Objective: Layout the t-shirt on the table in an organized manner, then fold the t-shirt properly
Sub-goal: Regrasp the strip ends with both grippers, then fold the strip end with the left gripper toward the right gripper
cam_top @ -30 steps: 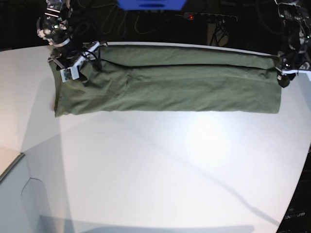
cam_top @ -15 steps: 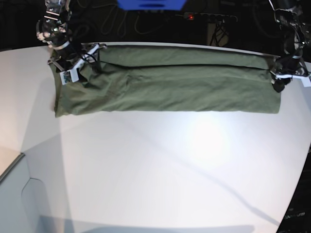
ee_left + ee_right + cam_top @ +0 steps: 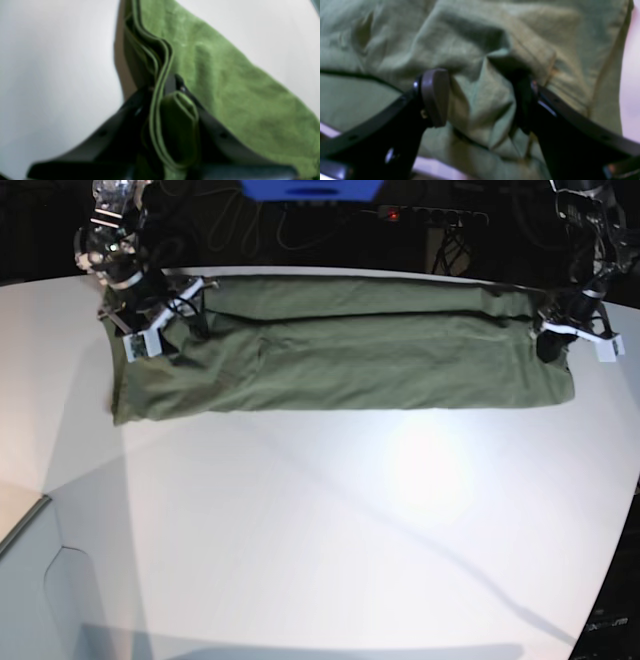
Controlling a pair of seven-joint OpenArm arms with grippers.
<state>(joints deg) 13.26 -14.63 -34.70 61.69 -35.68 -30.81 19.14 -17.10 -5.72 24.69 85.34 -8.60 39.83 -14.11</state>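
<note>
The olive-green t-shirt [image 3: 340, 350] lies folded into a long band across the far side of the white table [image 3: 330, 530]. At the band's right end in the base view, my left gripper [image 3: 548, 340] is shut on the t-shirt. The left wrist view shows the stacked hems of the t-shirt [image 3: 237, 87] pinched in my left gripper [image 3: 165, 87]. My right gripper [image 3: 165, 330] stands on the band's left end. In the right wrist view my right gripper [image 3: 480, 97] is open, its fingers wide apart, with a pucker of the t-shirt [image 3: 470, 32] between them.
A power strip [image 3: 425, 216] with a red light and loose cables lie behind the table's far edge, beside a blue object [image 3: 310, 188]. The table's curved edge runs down the left, with a grey floor panel [image 3: 30, 580] beyond it.
My left gripper moved inward onto the shirt's right end and closed on the hem, pulling that end slightly left. The right gripper stayed open and hardly moved.
</note>
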